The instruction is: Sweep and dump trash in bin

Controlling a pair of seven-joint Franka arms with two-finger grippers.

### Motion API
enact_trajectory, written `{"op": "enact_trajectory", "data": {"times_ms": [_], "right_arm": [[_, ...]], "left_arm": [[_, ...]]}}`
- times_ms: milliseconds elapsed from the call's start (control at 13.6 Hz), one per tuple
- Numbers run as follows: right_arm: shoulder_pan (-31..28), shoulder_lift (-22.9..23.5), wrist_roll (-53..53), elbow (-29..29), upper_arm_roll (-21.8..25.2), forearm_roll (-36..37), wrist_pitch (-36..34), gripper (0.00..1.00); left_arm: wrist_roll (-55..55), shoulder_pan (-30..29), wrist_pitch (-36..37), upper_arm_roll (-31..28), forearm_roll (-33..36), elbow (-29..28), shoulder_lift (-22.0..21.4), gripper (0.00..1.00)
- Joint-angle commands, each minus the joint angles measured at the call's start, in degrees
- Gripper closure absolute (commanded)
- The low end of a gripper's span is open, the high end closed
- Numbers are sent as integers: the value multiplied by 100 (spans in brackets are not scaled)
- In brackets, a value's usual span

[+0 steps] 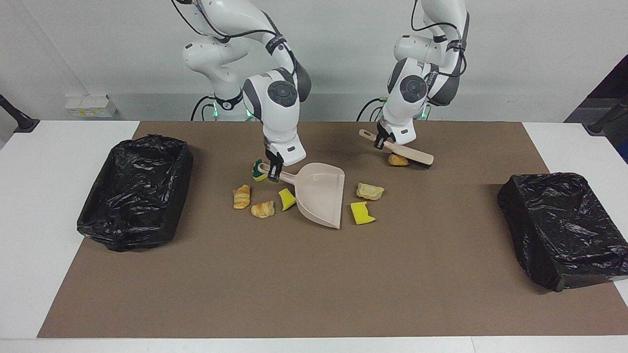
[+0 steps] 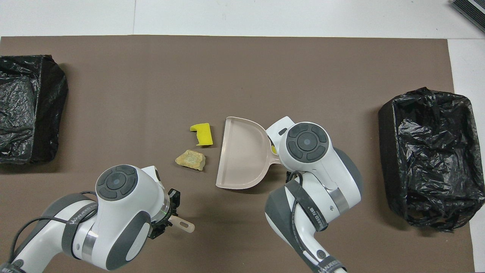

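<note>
My left gripper (image 1: pixel 380 141) is shut on the handle of the beige brush (image 1: pixel 409 154). The brush head lies low over a tan lump of trash (image 1: pixel 397 161). My right gripper (image 1: pixel 273 172) is shut on the handle of the beige dustpan (image 1: pixel 319 193), which rests on the mat. Beside the pan, toward the left arm's end, lie a bread piece (image 1: pixel 369 191) and a yellow sponge (image 1: pixel 362 213). On the pan's handle side lie a green-and-yellow sponge (image 1: pixel 257 170), two croissant lumps (image 1: pixel 241 196) (image 1: pixel 262 209) and a yellow sponge bit (image 1: pixel 287 198). From overhead, the right wrist hides these.
A bin lined with a black bag (image 1: pixel 135 191) stands at the right arm's end of the table. A second such bin (image 1: pixel 564 228) stands at the left arm's end. The brown mat (image 1: pixel 314 274) covers most of the table.
</note>
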State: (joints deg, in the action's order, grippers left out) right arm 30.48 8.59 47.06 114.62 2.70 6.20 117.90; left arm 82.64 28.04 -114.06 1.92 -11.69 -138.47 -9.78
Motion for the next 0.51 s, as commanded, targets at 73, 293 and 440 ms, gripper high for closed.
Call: {"op": "enact_trajectory", "data": {"times_ms": [73,293,440], "right_arm": [[-7,-173,-57,184,-33,127,119,100],[-7,-173,-57,184,-33,119,93,100],[-7,-173,-57,184,-33,119,93,100]], "left_arm": [[-625,18,-336,-68,-132,512,404,100],[-898,-26,-188,-86,-88,1285,705,100],[-916,-332,302,-95,-88,1489,583,100]]}}
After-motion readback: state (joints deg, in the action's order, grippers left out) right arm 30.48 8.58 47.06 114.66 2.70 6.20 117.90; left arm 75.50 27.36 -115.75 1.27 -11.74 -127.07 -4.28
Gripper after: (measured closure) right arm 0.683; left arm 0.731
